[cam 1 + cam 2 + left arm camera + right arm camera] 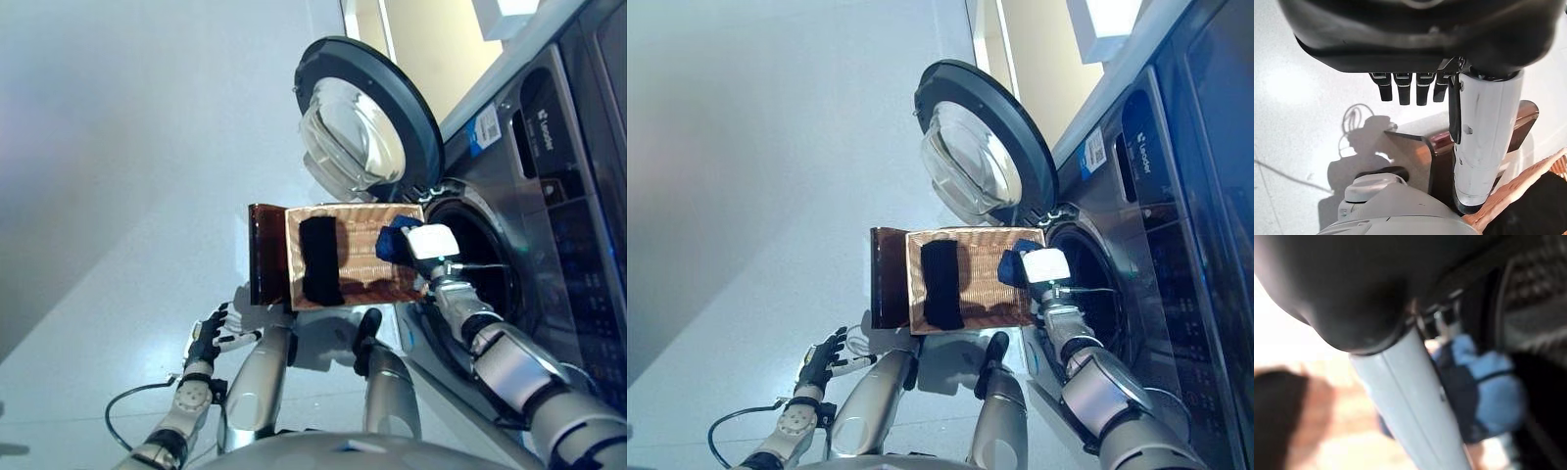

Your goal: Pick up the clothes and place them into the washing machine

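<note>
A flat wicker basket (367,279) stands on a dark brown stool in front of the washing machine (549,225). A black garment (320,259) lies along its left half. At the basket's right end, by the dark drum opening (490,279), my right hand (431,243) is open at a blue garment (395,241); the right wrist view shows that blue garment (1488,391) bunched past the thumb (1410,401). My left hand (208,338) hangs low at the left, away from the basket, fingers (1400,88) straight and holding nothing.
The round glass door (367,122) stands wide open, above and left of the drum opening. The dark brown stool shows on the basket's left side. Pale floor (118,196) stretches to the left.
</note>
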Robot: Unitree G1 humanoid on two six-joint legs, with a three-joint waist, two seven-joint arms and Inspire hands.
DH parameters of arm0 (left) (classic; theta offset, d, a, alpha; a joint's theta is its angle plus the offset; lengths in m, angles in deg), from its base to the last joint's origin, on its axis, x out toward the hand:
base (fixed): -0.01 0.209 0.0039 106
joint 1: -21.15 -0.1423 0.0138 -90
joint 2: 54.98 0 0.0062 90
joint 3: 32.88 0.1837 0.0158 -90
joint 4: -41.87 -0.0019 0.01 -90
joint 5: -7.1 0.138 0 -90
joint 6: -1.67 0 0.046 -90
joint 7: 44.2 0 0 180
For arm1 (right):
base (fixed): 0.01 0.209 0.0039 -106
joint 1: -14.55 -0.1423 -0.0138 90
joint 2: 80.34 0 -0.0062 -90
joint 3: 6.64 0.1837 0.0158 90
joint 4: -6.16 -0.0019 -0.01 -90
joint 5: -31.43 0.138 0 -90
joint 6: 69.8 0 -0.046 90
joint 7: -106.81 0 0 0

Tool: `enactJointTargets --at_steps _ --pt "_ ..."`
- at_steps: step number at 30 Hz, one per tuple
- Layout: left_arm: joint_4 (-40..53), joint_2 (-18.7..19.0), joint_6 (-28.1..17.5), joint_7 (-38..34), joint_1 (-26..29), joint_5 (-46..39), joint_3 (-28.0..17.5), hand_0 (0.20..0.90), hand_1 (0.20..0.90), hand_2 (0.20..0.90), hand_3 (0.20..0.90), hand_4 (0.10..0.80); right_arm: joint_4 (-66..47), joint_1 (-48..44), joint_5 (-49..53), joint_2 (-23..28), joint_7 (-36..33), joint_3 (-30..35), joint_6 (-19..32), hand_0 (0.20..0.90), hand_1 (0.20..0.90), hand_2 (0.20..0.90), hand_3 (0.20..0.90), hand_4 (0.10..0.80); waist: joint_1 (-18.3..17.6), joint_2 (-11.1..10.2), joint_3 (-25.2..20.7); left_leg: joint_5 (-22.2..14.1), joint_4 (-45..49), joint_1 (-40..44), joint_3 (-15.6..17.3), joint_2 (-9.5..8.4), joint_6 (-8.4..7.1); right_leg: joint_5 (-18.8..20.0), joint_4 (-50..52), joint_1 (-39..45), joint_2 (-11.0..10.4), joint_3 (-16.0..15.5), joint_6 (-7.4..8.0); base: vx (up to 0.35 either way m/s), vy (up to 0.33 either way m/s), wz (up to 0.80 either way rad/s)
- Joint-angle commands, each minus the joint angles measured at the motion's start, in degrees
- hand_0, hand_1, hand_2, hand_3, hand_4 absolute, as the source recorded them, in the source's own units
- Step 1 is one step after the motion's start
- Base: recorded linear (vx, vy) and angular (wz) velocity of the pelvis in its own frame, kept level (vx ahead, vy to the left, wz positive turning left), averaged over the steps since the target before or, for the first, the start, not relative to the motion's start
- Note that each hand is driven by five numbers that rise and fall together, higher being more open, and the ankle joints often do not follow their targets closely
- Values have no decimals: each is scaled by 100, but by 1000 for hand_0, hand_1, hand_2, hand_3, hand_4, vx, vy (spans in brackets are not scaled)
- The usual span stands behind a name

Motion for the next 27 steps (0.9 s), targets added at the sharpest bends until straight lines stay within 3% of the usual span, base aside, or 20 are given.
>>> enactJointTargets --at_steps 1,9,10,13,27 --pt "177 33 -221 -26 -206 -96 53 900 900 900 900 800 17 -649 -372 766 -85 -299 -390 900 900 900 900 800 14 32 -5 -126 332 -449 167 -3 -336 335 -339 -138 193 59 -300 -41 -29 -4" --pt "479 28 -221 -151 -120 -425 168 900 900 900 900 800 186 -1187 -96 914 -187 -371 -543 900 900 900 900 800 21 -9 308 -195 771 -928 124 52 -393 177 84 -574 242 -20 -415 -29 -39 1" --pt "558 35 -221 -159 -127 -456 167 900 900 900 900 800 180 -1208 -53 915 -206 -380 -545 900 900 900 900 800 25 -10 306 -418 871 -928 87 65 -424 -15 199 -587 263 26 -374 71 -44 4" --pt "651 77 -237 -208 -155 -456 128 900 900 900 900 800 183 -1258 66 897 -270 -361 -555 900 900 900 900 800 38 -18 342 -465 1004 -1093 66 73 -430 -82 351 -732 260 18 -387 13 -22 9" --pt "794 283 -429 -772 94 -700 -669 900 900 900 900 800 201 -1155 368 723 -393 -279 -494 900 900 900 900 800 26 43 442 -782 2000 -1979 52 32 -402 -528 1586 -1673 208 98 -551 -34 8 5"
